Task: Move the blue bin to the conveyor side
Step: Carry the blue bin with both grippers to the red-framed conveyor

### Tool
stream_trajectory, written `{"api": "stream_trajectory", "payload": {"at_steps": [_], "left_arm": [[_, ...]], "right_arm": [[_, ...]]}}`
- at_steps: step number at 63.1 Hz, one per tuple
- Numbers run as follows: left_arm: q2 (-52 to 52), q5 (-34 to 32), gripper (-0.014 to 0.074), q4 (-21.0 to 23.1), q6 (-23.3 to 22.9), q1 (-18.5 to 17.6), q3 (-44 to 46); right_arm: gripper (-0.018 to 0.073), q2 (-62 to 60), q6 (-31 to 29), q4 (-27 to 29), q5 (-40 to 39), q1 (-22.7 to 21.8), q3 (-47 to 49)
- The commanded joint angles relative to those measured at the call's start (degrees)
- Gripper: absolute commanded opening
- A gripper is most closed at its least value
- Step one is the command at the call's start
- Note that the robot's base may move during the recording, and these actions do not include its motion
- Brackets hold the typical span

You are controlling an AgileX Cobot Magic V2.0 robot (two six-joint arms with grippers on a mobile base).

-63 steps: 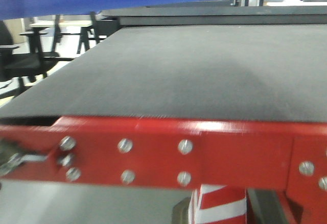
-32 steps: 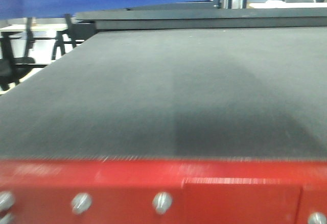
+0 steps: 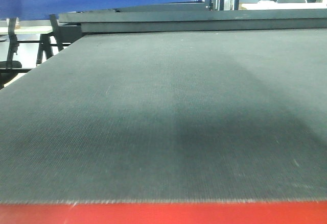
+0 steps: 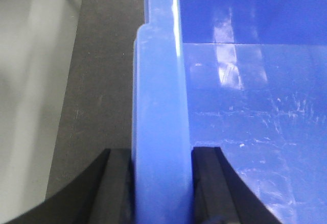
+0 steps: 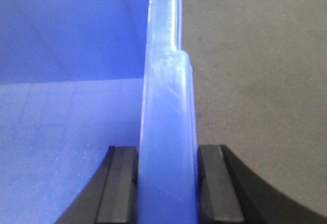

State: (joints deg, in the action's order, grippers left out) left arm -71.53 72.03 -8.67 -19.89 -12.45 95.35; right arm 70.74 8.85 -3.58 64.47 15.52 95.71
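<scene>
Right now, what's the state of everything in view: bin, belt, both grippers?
blue bin: raised, gripped at two rims; visible interior empty.
conveyor: nothing on the visible belt; can't tell if running.
left gripper: shut on bin rim.
right gripper: shut on bin rim.

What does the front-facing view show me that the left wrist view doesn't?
Only the front-facing view shows the red edge strip of the conveyor, the belt's far end, and furniture beyond it. Only the left wrist view shows the left gripper shut on the rim of the blue bin, the bin's glossy inside, and pale floor beside the belt. Both show the blue bin and the black belt.
</scene>
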Motion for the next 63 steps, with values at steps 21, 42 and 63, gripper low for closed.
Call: {"api": "stream_trajectory", "payload": {"at_steps": [21, 42, 63], "left_arm": [[0.92, -4.59, -0.0017, -0.06, 0.09, -0.53, 0.75], [0.92, -4.59, -0.0017, -0.06, 0.09, -0.53, 0.75], [0.92, -4.59, -0.0017, -0.12, 0.09, -0.53, 0.75]], "right_arm": [[-0.0079, -1.22, -0.76, -0.62, -7.52, -0.08, 0.75], [-0.0079, -1.22, -0.76, -0.62, -7.52, -0.08, 0.75], [-0.0079, -1.22, -0.76, -0.62, -7.52, -0.08, 0.75]]}}
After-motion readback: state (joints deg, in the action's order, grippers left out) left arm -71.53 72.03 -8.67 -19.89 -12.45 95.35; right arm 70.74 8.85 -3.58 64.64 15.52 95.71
